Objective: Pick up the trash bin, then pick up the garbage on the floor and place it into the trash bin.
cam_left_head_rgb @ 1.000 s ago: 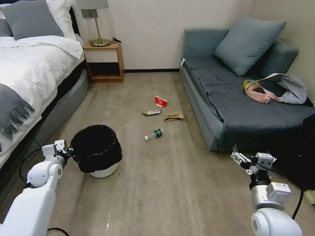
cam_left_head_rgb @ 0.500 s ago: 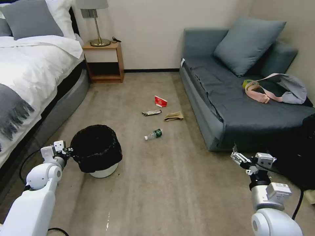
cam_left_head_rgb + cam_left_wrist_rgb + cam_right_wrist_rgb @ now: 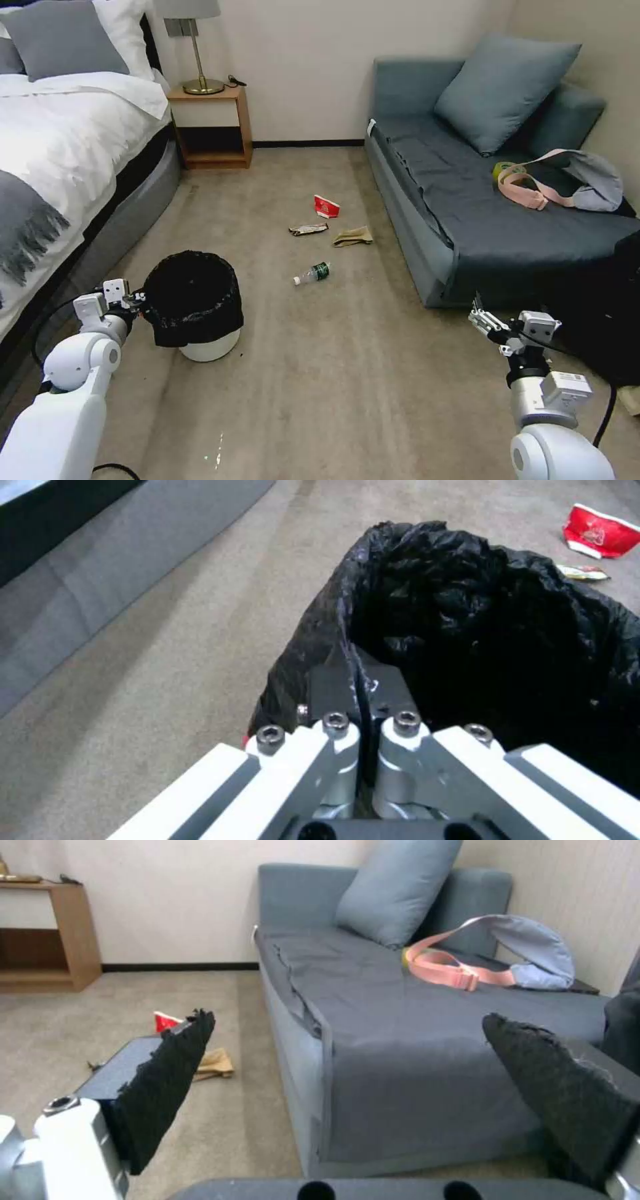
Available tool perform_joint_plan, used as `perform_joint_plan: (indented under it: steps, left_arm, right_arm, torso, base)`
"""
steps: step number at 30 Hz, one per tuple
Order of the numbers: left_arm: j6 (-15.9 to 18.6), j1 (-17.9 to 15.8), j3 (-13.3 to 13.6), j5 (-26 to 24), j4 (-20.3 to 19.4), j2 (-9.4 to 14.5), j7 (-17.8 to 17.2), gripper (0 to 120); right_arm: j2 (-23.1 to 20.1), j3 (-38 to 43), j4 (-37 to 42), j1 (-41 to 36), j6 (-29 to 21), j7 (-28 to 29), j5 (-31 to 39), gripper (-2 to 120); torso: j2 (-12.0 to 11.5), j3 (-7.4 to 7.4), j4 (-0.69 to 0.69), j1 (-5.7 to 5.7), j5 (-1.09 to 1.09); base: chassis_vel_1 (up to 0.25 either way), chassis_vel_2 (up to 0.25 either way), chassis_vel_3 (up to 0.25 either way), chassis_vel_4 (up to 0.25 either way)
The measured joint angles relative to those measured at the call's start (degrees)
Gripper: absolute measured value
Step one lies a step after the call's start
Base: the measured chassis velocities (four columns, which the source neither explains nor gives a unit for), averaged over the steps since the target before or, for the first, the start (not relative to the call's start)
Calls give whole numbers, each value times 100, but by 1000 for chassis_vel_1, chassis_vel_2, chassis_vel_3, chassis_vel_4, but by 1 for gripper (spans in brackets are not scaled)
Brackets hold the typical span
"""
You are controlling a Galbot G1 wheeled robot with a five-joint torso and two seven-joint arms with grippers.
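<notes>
The trash bin (image 3: 195, 305), a small round tub with a white base and a crinkled black plastic liner folded over its rim, stood on the beige carpet (image 3: 333, 387) near the foot of the bed (image 3: 60, 147), mouth upward and leaning a little; whether its base had left the floor could not be judged. The left pincer (image 3: 139, 298) was clamped on the bin's near rim, its fingers (image 3: 333, 680) pressed together with the bag's edge between them.

Farther out on the carpet lay the garbage. A clear plastic bottle (image 3: 313, 273) with a green label lay on its side, cap pointing toward the bin, long axis running slantwise across the floor. Beyond it were a dark snack wrapper (image 3: 309, 229), a crumpled brown paper bag (image 3: 353, 236) beside it, and a red-and-white folded carton (image 3: 327, 206) farthest off.

The right pincer (image 3: 481, 319) hung in the air near the grey sofa (image 3: 480, 207), its dark pads (image 3: 167, 1075) wide apart and holding nothing.
</notes>
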Motion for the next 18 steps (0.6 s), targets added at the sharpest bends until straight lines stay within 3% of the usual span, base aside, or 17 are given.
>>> perform_joint_plan:
  steps: [5,8,18]
  left_arm:
    - [46,-2,-39,50,120,-5,38,0]
    - [55,-56,-42,87,298,-17,73,15]
    - [35,-238,47,122,542,-21,129,48]
  right_arm:
    - [3,27,0,-24,27,-8,-1,100]
    - [9,35,2,-39,37,-10,-5,100]
    - [13,38,11,-53,45,-34,-18,100]
  torso:
    - [0,0,-1,0,0]
    - [0,0,0,0,0]
    - [0,0,0,0,0]
  base:
    - [0,0,0,0]
    - [0,0,0,0]
    - [0,0,0,0]
